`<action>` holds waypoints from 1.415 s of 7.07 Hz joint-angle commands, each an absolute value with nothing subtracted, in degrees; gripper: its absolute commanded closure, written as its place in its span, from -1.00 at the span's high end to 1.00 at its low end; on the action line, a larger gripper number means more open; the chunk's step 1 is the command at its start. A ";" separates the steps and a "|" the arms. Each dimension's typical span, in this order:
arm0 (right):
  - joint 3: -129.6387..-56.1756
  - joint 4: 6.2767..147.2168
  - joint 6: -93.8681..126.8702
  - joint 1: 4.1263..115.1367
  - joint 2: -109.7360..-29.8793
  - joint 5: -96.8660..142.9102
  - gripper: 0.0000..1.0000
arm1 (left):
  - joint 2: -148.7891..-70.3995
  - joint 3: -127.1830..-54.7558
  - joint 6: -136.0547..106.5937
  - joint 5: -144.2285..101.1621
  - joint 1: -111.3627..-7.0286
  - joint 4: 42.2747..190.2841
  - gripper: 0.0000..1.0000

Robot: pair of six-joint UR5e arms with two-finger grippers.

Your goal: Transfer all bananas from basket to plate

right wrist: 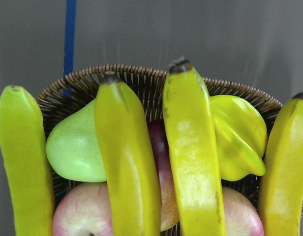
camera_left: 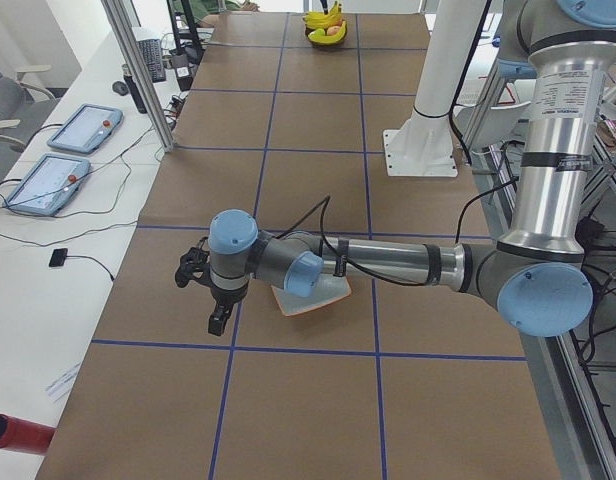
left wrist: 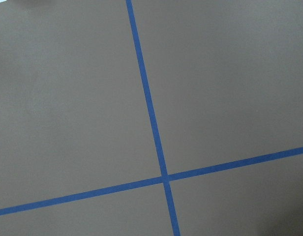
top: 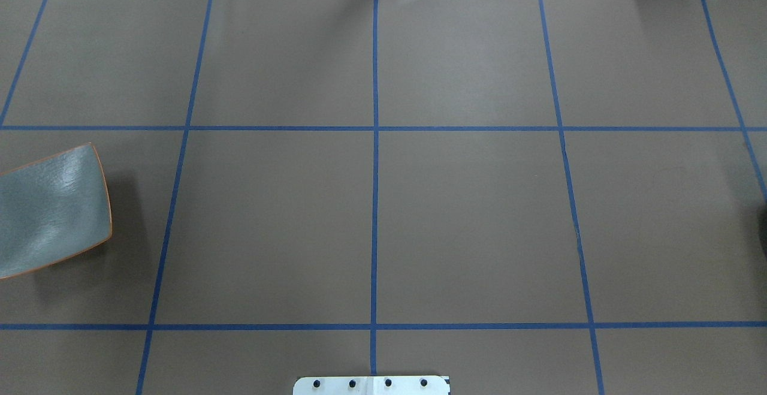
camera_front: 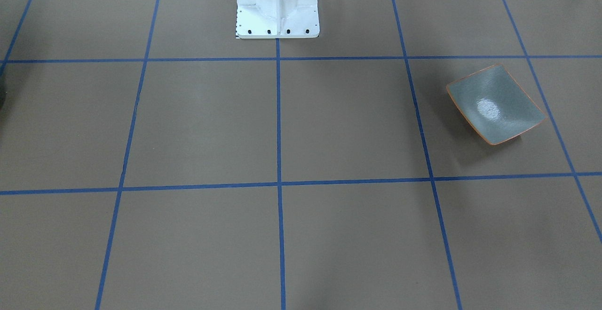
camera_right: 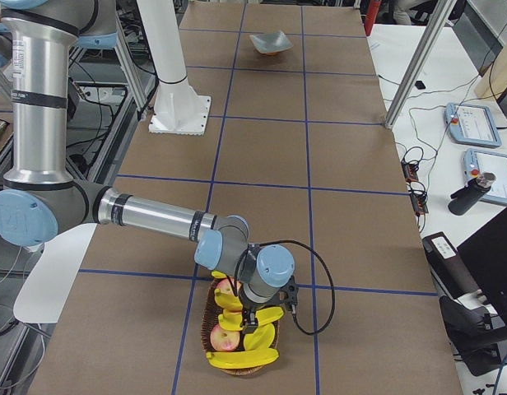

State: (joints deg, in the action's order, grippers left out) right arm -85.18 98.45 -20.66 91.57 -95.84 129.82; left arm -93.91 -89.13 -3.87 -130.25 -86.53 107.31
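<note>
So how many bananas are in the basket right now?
4 bananas, all lying across the basket: one far left, two in the middle, one far right. The wrist view cuts off the basket's near side, so another could be hidden.

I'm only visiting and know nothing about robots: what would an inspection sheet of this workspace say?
Surface: brown table with a blue tape grid.
Job's things: four bananas in the wicker basket; plate bare, at the table's other end.
Clutter: pear, apples and a yellow star-shaped fruit share the basket.
Claws: left claw near the plate, right claw over the basket; open or shut, cannot tell.
Cables: a black cable loops at each wrist.
Surroundings: white pedestal; control tablets on side desks.
</note>
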 commanded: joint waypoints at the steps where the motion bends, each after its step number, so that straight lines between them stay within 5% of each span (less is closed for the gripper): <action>1: -83.94 98.53 -23.37 92.37 -96.06 129.47 1.00 | -93.96 -89.30 -3.87 -130.25 -86.49 107.31 1.00; 2: -83.85 98.53 -24.51 92.37 -96.06 128.42 0.94 | -93.96 -89.38 -3.87 -130.25 -86.48 107.31 1.00; 4: -83.32 98.61 -28.19 92.37 -95.89 126.66 0.42 | -93.96 -89.30 -3.78 -130.25 -86.48 107.31 1.00; 10: -82.10 98.53 -29.97 92.29 -96.15 127.35 0.35 | -93.52 -89.21 -3.96 -130.25 -86.57 108.81 1.00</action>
State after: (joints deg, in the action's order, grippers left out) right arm -82.76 98.60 -29.90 92.30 -96.07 126.99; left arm -93.65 -89.06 -3.94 -130.25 -86.56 108.79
